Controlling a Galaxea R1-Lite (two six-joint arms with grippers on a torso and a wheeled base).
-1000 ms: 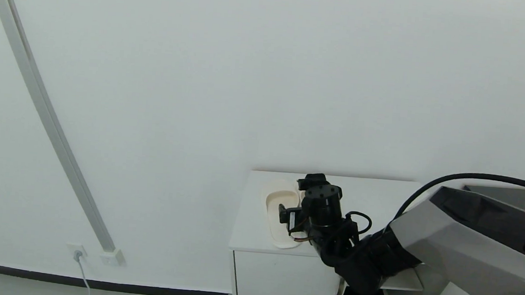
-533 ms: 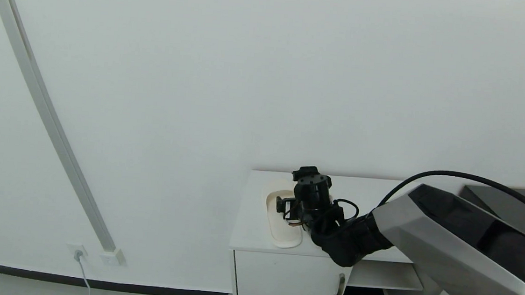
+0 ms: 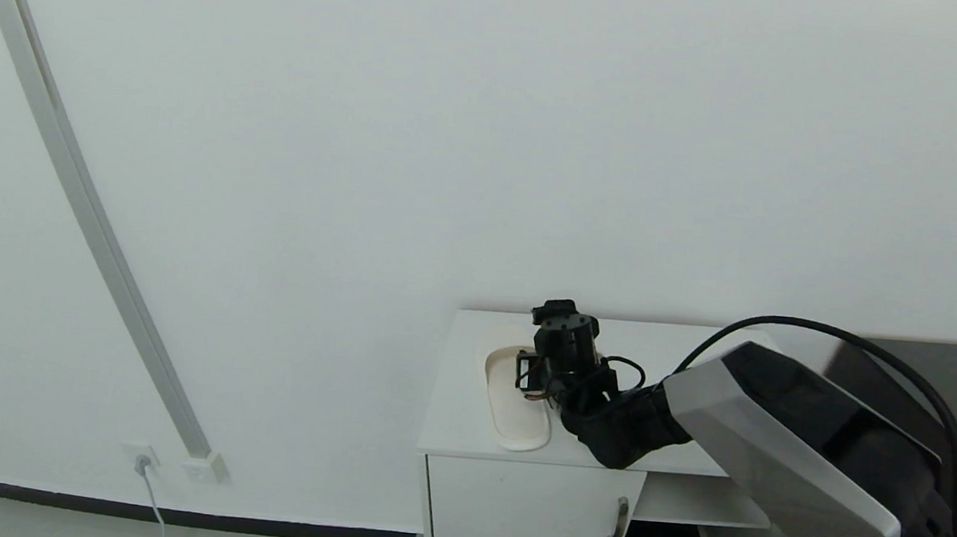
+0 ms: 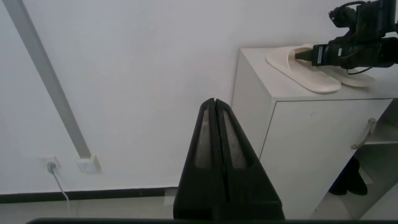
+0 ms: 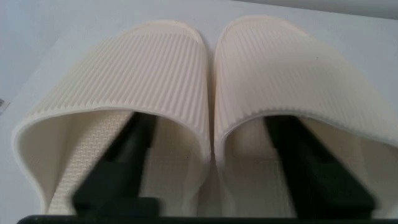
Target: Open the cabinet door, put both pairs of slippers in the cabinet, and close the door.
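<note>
The left hand (image 4: 214, 102) is hanging low, fingers pressed together, well apart from the white cabinet (image 3: 458, 421). On the cabinet's top, toward its back left corner, the right hand (image 5: 210, 127) is sitting spread wide, one finger inside each of the touching cream slippers (image 5: 161, 74). Below, the door (image 3: 527, 520) is standing closed beside an open shelf (image 3: 699, 501).

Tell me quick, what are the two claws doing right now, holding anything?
Left gripper: closed, holding nothing.
Right gripper: open, one finger inside each of the cream slippers.
</note>
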